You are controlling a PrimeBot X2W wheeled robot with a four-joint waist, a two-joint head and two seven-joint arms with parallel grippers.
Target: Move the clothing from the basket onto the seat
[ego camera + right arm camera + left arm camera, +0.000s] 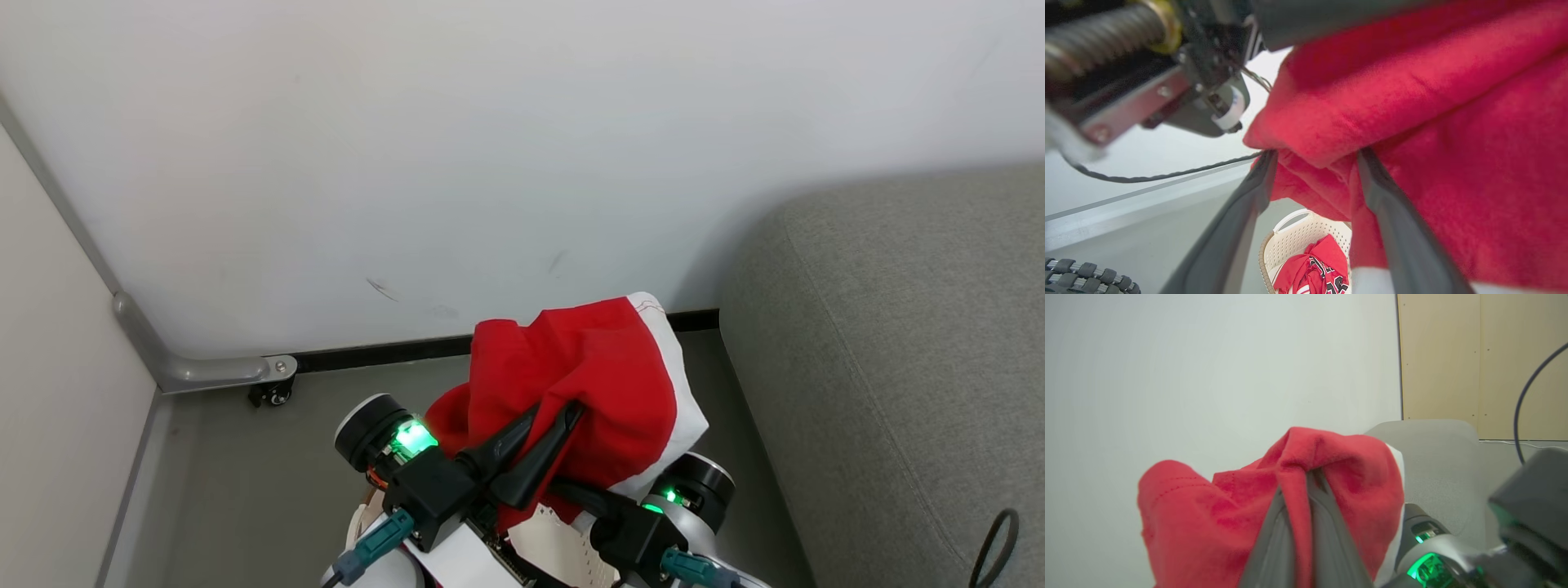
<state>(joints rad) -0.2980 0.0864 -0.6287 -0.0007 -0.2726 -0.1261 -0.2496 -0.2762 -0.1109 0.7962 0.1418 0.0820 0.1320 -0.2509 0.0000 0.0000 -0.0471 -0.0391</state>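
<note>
Grey metal rail [196,371] with a small caster [273,394], lower left of head view, against the pale wall [449,147]. Out of the working path.

Bottom centre: left gripper [560,408], fingers pressed together on a fold of the red garment [588,367]. Left wrist view agrees: a ridge of cloth pinched between the two fingers, the rest bunched over them. Garment is aloft, clear of the floor [245,490], white band on its right edge.

Just right, under the cloth: right gripper [1317,155]. Right wrist view shows its fingers spread wide, cloth draped across and between them, nothing clamped. Not yet a grip, I judge.

Lower centre of right wrist view: basket [1300,241] below the hanging cloth, more clothing [1316,271] with lettering lying in it.

Right side of head view: the seat [898,351], rounded corner nearest the garment. A black cable [1000,547] loops at the lower right corner.

Step in hand, as I read it: pass the garment from the left gripper to the right. To do it well:
- Hold steady with the pinch firm.
- Ride high enough that the hanging tail stays clear of the floor.
- Close the right fingers on the cloth between them.
- Part the left fingers only once the right fingers hold the cloth firmly.
- Draw the left fingers out straight, so loose folds do not hook on them.
</note>
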